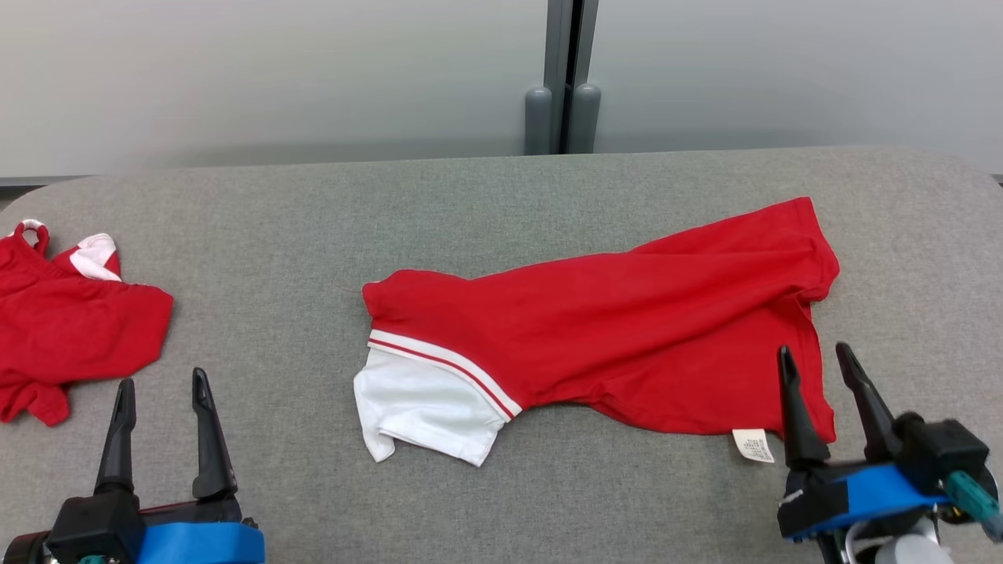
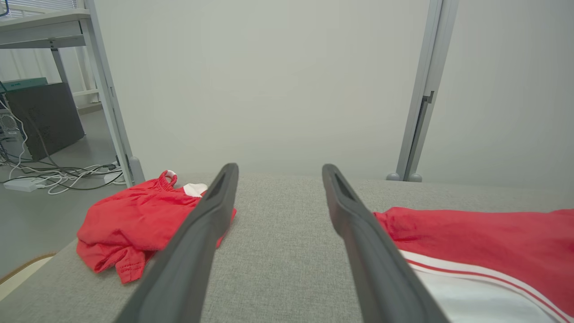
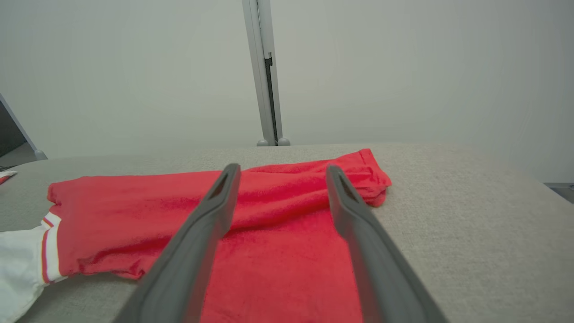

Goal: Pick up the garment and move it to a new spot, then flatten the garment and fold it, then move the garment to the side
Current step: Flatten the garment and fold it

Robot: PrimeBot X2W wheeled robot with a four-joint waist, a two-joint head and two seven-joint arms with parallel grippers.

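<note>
Left gripper (image 1: 163, 377) and right gripper (image 1: 814, 348) both stand wide and empty, low over the grey padded table (image 1: 501, 196). The creased red garment (image 1: 627, 329) lies mid-table, white sleeve (image 1: 415, 407) leftward, its right corner beside the right gripper. Another red garment (image 1: 70, 329) sits bunched at the table's left edge. A small white label (image 1: 754, 445) pokes from the hem.

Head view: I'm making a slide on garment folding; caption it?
Open left hand and right hand over the grey table; rumpled red shirt at centre, another red garment at left.
</note>
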